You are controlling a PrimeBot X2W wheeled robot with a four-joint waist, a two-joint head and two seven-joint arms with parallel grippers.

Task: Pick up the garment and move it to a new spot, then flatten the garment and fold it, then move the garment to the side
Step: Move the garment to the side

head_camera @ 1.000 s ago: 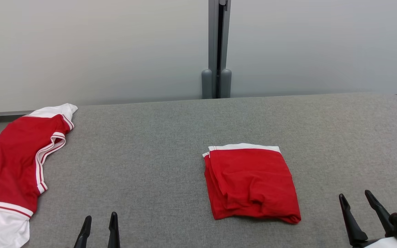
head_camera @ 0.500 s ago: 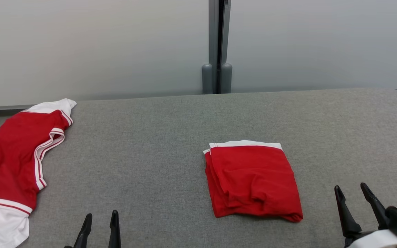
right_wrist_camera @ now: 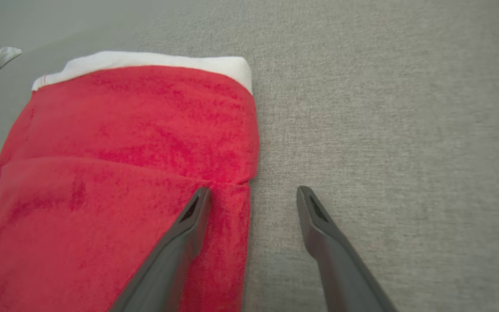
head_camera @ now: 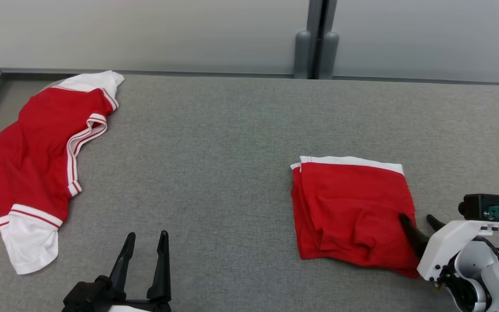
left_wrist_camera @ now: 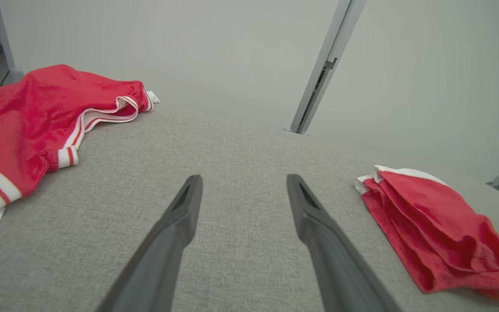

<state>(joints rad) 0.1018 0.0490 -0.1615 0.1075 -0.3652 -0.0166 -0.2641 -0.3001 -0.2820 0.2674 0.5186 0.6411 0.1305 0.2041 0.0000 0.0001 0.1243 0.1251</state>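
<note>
**Operator:** What changed in the last second?

**Spotter:** Starting with the biggest thing: the grey woven-fabric table [head_camera: 232, 143] sits differently in the head view. The whole picture shifted, so your camera moved, not the cloth. The spread-out red jersey with white striped trim [head_camera: 28, 151] lies well off to the outer side of your left gripper [head_camera: 146, 235], apparently where it was. The folded red garment with the white band [head_camera: 349, 208] lies between your two grippers, nearer the right one, and looks as neatly stacked as before.

**Operator:** And the arms?

**Spotter:** Your right gripper [right_wrist_camera: 254, 190] made the real move. It has come in from the bare table to the folded garment's edge. It now straddles that edge, with one finger [right_wrist_camera: 176, 255] over red cloth and the other over grey table just beside it. The jaws are spread wide and grip nothing.

**Operator:** And the left?

**Spotter:** It hovers over bare table, also wide open and empty.

**Operator:** So where are we?

**Spotter:** I'd say the folding is done and you're lining up to take the stack aside. Pinching that one edge could let the layers slide apart.
</note>
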